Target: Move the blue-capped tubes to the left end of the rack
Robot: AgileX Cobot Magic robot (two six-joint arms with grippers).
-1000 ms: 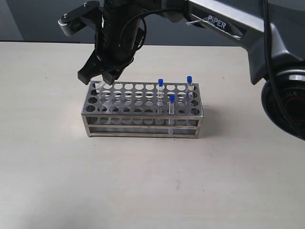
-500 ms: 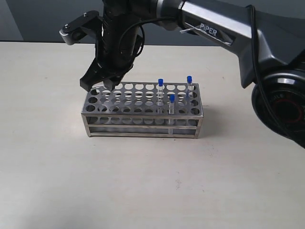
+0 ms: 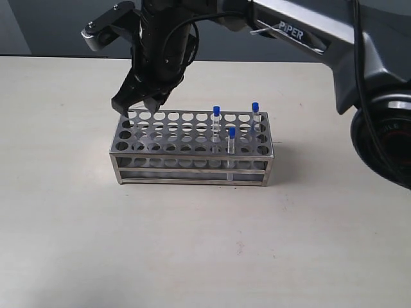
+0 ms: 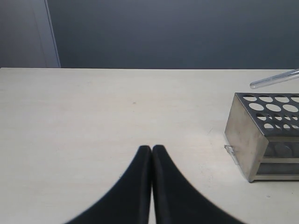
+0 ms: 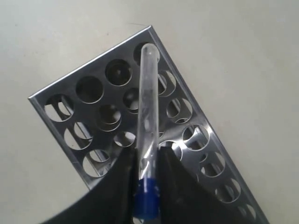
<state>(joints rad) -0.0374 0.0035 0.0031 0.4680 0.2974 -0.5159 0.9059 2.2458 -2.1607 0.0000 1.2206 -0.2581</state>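
The silvery rack [image 3: 192, 169] stands mid-table, with three blue-capped tubes [image 3: 217, 119] upright in holes near its right end. Reaching across, my right gripper [image 3: 138, 104] hovers just above the rack's far left corner. In the right wrist view it [image 5: 146, 151] is shut on a fourth blue-capped tube [image 5: 147, 102], gripped just below the blue cap [image 5: 146, 201]. That tube's rounded end tilts out over the corner holes of the rack [image 5: 56, 91]. The left wrist view shows my left gripper [image 4: 152, 148] shut and empty over bare table, left of the rack [image 4: 245, 140], with the held tube's end [image 4: 273, 80] above it.
Beige table [image 3: 70, 224] surrounds the rack. The right arm's dark links [image 3: 321, 38] stretch from the upper right across the back of the scene. A dark wall [image 4: 163, 32] lies behind the table's far edge.
The right gripper, still holding the tube, dipped toward the rack's left-end holes, then rose a little and shifted slightly right. The three tubes in the rack have not moved.
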